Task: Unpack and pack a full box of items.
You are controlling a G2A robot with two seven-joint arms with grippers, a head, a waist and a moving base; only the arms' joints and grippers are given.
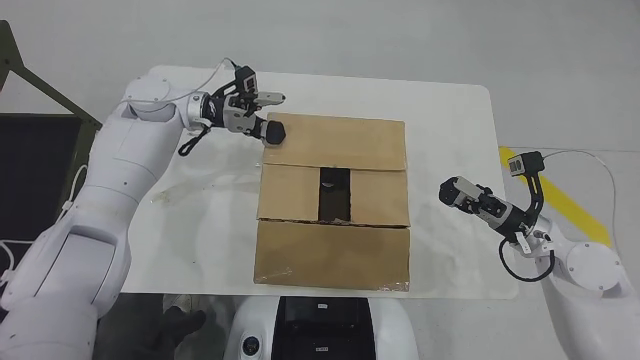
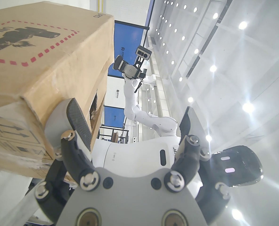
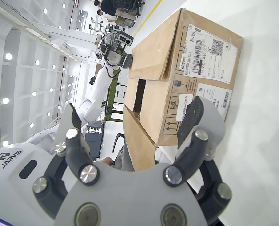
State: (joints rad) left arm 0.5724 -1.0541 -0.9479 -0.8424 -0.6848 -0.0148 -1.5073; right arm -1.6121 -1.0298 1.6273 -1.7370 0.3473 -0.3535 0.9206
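Observation:
A brown cardboard box stands in the middle of the white table. Its flaps lie nearly flat, with a dark slot between them at the centre. My left gripper is open at the box's far left corner; in the left wrist view one finger pad sits right beside the box's corner edge, and the left gripper holds nothing. My right gripper hovers open off the box's right side, apart from it. In the right wrist view, the right gripper faces the labelled side wall.
Bare table surface lies to the left and right of the box. The box's near flap reaches almost to the table's front edge. A dark green frame stands off the table's left side.

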